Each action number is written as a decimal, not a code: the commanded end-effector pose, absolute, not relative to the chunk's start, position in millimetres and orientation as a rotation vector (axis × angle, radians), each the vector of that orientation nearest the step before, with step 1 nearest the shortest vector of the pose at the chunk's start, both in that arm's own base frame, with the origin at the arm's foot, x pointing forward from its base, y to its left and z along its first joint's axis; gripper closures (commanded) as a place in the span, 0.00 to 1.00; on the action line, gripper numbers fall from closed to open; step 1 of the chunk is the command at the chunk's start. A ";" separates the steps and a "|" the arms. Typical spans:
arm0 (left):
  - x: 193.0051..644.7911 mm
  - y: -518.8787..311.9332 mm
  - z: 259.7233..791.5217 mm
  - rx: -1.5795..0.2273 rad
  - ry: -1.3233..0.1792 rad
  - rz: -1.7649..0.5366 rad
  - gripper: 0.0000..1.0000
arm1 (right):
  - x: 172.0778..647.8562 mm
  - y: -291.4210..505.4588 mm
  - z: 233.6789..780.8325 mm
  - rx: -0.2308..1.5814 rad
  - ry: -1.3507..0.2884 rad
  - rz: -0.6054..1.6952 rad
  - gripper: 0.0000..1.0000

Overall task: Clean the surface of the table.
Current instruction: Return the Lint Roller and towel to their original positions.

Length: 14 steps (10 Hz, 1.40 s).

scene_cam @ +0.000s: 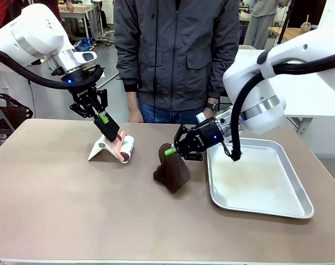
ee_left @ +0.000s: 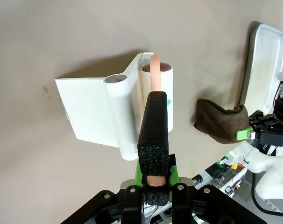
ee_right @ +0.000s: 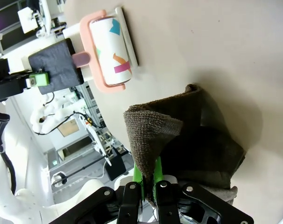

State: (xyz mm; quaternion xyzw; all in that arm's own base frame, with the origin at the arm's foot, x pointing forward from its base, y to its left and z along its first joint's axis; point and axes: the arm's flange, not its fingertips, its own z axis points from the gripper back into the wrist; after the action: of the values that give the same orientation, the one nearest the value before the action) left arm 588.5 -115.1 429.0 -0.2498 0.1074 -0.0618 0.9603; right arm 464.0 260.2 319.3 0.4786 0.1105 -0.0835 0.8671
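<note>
Tool state first: the left tool (scene_cam: 103, 117) is clamped on the black foam-wrapped handle of a lint roller (scene_cam: 125, 149), its pink frame angled down so the paper roll rests in a white stand (scene_cam: 100, 148) on the bench. Holding it by the handle end likely lets the roll run flat along the surface. The right tool (scene_cam: 170, 150) is closed on the top edge of a brown cloth (scene_cam: 172, 172), which hangs in a bunched fold with its lower part touching the bench; gripped high like this, it looks ready to be dragged as a wipe.

Bench top: matte brownish-taupe, pale edge, with a few faint specks visible near the stand in the left wrist view. A shiny metal tray (scene_cam: 300, 207) sits on the robot's right, near the cloth.

Room: a person in a dark jacket (scene_cam: 176, 49) stands at the far side, hands down; other tables behind.
</note>
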 end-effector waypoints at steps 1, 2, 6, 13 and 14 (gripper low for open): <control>584.8 -112.3 420.4 -0.459 0.190 -0.089 0.78 | 466.1 256.7 316.2 1.044 0.211 -0.164 0.91; 585.2 -112.4 419.4 -0.455 0.187 -0.087 0.78 | 465.9 256.0 315.8 1.042 0.211 -0.162 0.91; 582.8 -106.1 426.4 -0.464 0.167 -0.088 0.00 | 465.0 255.4 315.5 1.032 0.218 -0.151 0.00; 552.6 -47.6 449.4 -0.490 0.107 -0.094 0.00 | 464.7 267.1 373.0 0.707 0.224 -0.042 0.00; 535.8 -36.3 459.6 -0.535 0.085 -0.102 0.00 | 465.7 273.6 390.8 0.594 0.231 0.003 0.00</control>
State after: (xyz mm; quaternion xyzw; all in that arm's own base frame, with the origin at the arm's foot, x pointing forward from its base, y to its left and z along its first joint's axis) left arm 562.2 -44.8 453.6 -0.2425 0.0545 -0.0371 0.9679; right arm 459.6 264.3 361.4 0.3499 0.1082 -0.0113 0.9304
